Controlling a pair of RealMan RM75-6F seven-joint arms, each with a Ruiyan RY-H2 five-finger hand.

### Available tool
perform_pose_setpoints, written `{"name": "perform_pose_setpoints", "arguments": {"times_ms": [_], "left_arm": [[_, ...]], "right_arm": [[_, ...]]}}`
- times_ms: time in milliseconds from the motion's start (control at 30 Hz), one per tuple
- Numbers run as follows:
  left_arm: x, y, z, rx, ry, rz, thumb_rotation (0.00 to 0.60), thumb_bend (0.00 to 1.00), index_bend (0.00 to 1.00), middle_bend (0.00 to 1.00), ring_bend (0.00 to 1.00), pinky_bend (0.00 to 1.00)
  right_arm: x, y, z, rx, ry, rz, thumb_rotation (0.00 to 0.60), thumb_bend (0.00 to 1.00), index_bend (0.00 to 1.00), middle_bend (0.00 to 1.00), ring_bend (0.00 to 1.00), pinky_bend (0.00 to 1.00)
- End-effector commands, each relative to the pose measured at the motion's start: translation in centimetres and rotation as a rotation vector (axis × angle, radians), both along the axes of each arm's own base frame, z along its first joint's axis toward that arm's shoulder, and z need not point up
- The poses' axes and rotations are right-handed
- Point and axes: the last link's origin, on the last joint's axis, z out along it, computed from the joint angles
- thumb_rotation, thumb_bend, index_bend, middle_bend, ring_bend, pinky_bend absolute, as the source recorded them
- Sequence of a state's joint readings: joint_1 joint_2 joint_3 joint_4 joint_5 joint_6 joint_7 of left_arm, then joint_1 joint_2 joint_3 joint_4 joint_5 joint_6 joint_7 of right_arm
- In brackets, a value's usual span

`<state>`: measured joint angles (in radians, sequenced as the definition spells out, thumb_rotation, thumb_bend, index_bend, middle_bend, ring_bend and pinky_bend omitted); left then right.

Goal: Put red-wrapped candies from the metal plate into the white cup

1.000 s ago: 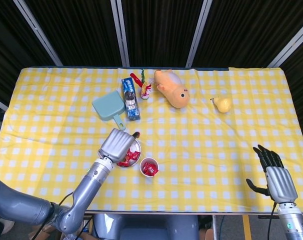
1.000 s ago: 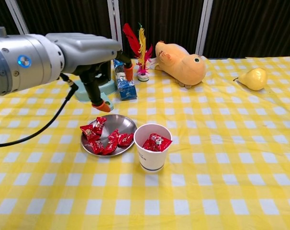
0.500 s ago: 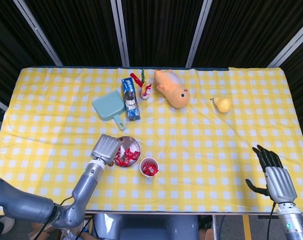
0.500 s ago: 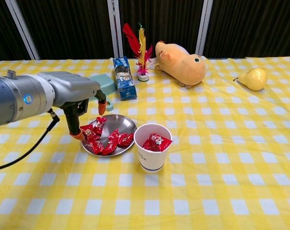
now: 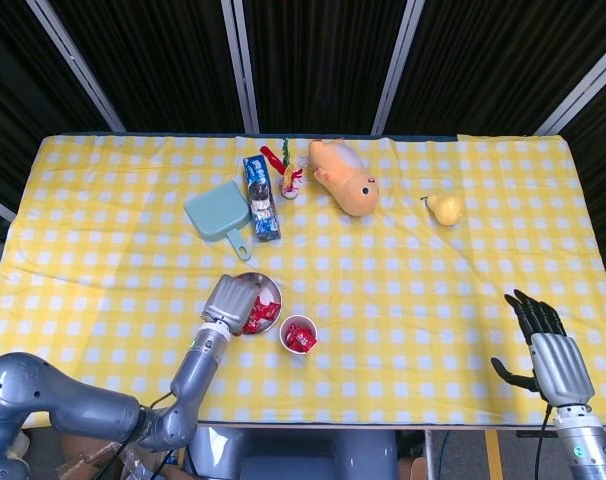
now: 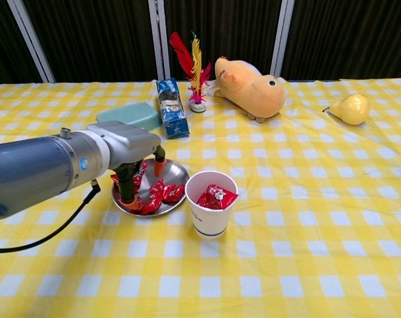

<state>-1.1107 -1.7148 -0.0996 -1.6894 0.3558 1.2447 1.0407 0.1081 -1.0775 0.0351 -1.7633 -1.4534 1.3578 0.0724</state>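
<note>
A metal plate with several red-wrapped candies sits near the table's front, left of centre. Just right of it stands the white cup, with red candies inside. My left hand hangs low over the plate's left half, fingers pointing down and apart. One orange fingertip touches the candies at the plate's left edge, and another hovers above the plate's middle. I see no candy lifted. My right hand is open at the front right edge, far from the plate.
Behind the plate lie a teal dustpan, a blue snack packet, a feather shuttlecock and an orange plush toy. A yellow pear sits at the far right. The left forearm crosses the front left.
My left hand has dropped from above the plate, swung left, then come back onto the plate's left half with fingertips among the candies. The right hand is unchanged.
</note>
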Motion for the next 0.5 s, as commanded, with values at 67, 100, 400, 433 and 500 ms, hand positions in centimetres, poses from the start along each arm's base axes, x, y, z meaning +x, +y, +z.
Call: {"name": "perform_pose_setpoints", "arguments": {"times_ms": [67,100,400,433,500], "left_arm": [[0.3,0.1,-0.8,-0.007,-0.002,0.001,0.600,0.20,0.33,0.90,0.94,1.00],[0.3,0.1,-0.9,-0.008,-0.001,0.000,0.600,0.20,0.33,0.90,0.94,1.00],[0.6,0.0,-2.2,-0.026,0.004,-0.002,0.600,0.25,0.37,0.91,0.94,1.00],[0.6,0.0,-2.3,-0.027,0.006,-0.003,0.600,0.25,0.38,0.91,0.94,1.00],[0.5,0.0,-2.3,-0.026,0.007,-0.004,0.600,0.27,0.40,0.91,0.94,1.00]], "right_arm": [[0.0,0.0,0.0,0.001,-0.001,0.002,0.600,0.34,0.00,0.00,0.00,0.00],[0.0,0.0,0.0,0.001,-0.001,0.002,0.600,0.34,0.00,0.00,0.00,0.00],[0.0,0.0,0.0,-0.001,-0.002,0.000,0.600,0.34,0.00,0.00,0.00,0.00],[0.0,0.0,0.0,-0.001,-0.003,0.000,0.600,0.34,0.00,0.00,0.00,0.00],[0.0,0.0,0.0,0.002,-0.003,-0.002,0.600,0.34,0.00,0.00,0.00,0.00]]}}
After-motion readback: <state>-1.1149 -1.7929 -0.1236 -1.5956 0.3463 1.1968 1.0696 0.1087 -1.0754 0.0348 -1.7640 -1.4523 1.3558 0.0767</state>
